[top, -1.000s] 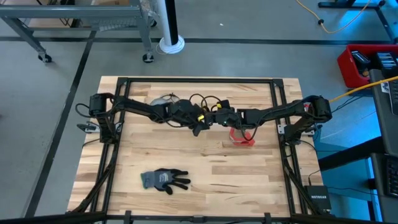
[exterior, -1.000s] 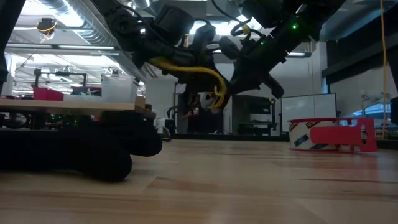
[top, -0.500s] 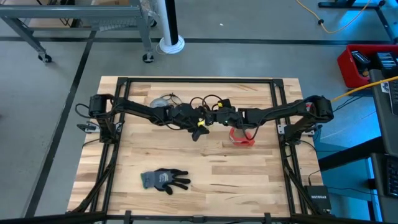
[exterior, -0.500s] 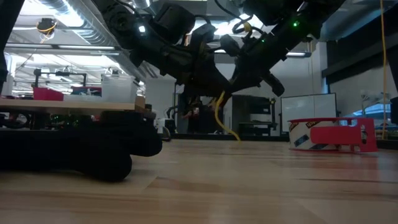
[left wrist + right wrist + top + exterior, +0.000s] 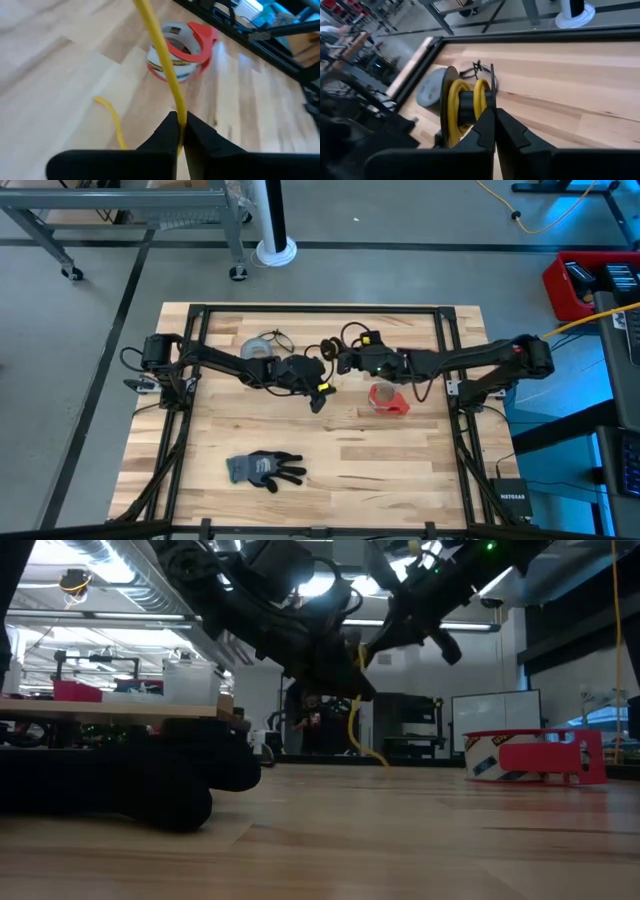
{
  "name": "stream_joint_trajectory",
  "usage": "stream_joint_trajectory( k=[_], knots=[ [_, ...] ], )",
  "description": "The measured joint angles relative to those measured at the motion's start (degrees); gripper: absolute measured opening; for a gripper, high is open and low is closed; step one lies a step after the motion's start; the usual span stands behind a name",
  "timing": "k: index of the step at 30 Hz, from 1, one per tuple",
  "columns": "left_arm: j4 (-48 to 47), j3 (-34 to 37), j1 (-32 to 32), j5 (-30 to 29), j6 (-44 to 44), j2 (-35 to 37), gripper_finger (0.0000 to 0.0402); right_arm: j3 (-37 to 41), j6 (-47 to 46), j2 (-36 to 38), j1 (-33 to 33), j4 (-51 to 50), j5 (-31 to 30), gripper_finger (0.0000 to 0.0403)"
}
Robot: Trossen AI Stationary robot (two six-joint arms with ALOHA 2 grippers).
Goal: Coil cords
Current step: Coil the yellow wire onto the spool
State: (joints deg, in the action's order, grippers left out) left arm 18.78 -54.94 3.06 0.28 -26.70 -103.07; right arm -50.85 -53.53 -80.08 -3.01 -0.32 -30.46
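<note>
Nearest the lower edge of the high view, a grey-and-black work glove (image 5: pixel 264 468) lies flat on the pale wooden plank surface (image 5: pixel 200 430), lower left of centre, well apart from both arms and apparently no part of the work. Further up, right of centre, a red plastic tape dispenser with a white roll (image 5: pixel 388 399) rests on the boards; the left wrist view shows it beyond the cord, clear of contact. At mid-frame the left hand (image 5: pixel 318 392) has its fingers (image 5: pixel 165 137) pinched together on the thin yellow cord (image 5: pixel 160 45), which runs taut up and away from the grip while a loose yellow end trails on the boards just beside it; the low view shows that end hanging down to the surface. This hold appears intended to keep the strand under tension and guide it. Just above and to the right, the right hand (image 5: pixel 352 360) is raised, its fingers (image 5: pixel 510 132) closed and, judging by the wrist view, pinching the black rim of the spool that the yellow loops are wound on; whether the black cord is part of that bundle I cannot tell. Beyond it, upper left of centre, a grey tape roll (image 5: pixel 258 348) lies flat with thin dark wire beside it.
</note>
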Motion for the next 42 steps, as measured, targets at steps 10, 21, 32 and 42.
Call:
stream_joint_trajectory(
  k=[10, 21, 32, 42],
  knots=[
    [-4.4, 0.0, 0.0, -4.2, -1.4, 0.0, 0.0012, 0.1, 0.1, 4.7, 0.0, -1.6, 4.6, 0.0005],
    [-5.9, 0.0, 0.0, -4.2, 1.9, 0.0, 0.0013, 0.1, 0.1, 6.2, 0.0, -4.3, 4.7, 0.0005],
    [-6.4, 0.0, 0.0, -5.2, 2.4, 0.0, 0.0009, 0.1, 0.1, 6.2, 0.0, -4.3, 5.6, 0.0005],
    [-9.1, 0.1, 0.0, -8.1, 1.3, 0.0, 0.0003, 0.0, 0.0, 7.0, -0.1, -9.6, 12.9, 0.0005]
  ],
)
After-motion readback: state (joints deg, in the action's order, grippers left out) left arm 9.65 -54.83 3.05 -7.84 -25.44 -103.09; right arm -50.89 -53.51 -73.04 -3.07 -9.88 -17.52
